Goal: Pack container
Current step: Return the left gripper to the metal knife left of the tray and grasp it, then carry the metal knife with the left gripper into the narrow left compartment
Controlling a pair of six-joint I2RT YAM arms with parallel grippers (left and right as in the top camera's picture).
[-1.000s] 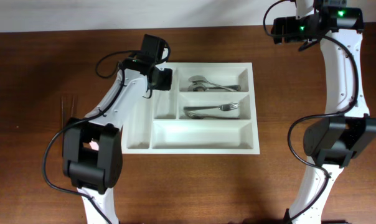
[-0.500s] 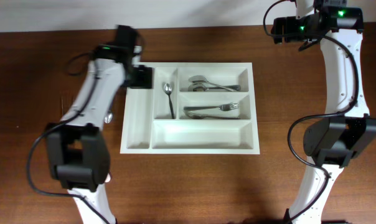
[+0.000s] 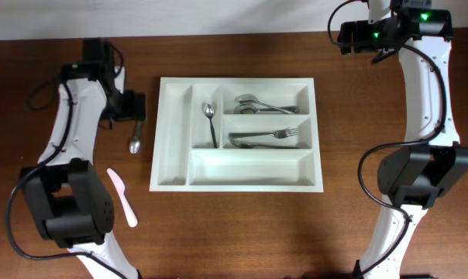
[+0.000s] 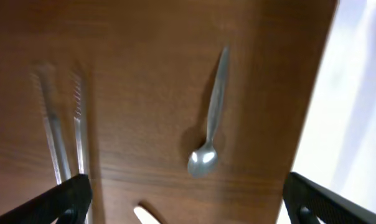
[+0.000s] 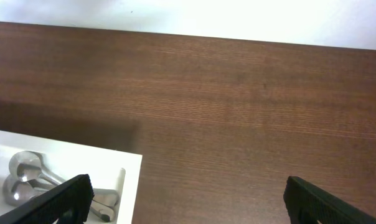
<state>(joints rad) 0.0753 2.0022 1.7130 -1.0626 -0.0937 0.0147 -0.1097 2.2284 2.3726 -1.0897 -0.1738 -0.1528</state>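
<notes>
on the brown table (image 3: 242, 232) the white container (image 3: 238, 188) lies flat in the middle, its two narrow compartments on the left and its three long ones on the right. the far long one holds spoons (image 3: 259, 104), the middle one forks (image 3: 266, 137), and the near one nothing. one small spoon (image 3: 211, 122) lies in the inner narrow slot, and the outer slot is bare. the right gripper (image 5: 188, 208) hangs well beyond the container's far right corner, jaws wide apart and empty. the left gripper (image 3: 133, 107) hovers just off the container's left wall, jaws likewise spread with nothing between them. out from the container's near left corner lies a pink plastic utensil (image 3: 122, 197), probably a knife. smallest, and the piece that matters most now, is the loose spoon (image 3: 135, 142), on the table close beside the container's left wall. its long axis runs parallel to that wall, bowl toward the container's near side, handle end reaching under the left gripper. the left arm is by far the nearer, and i judge the pick needs only a short drop with the jaws set across the handle.
</notes>
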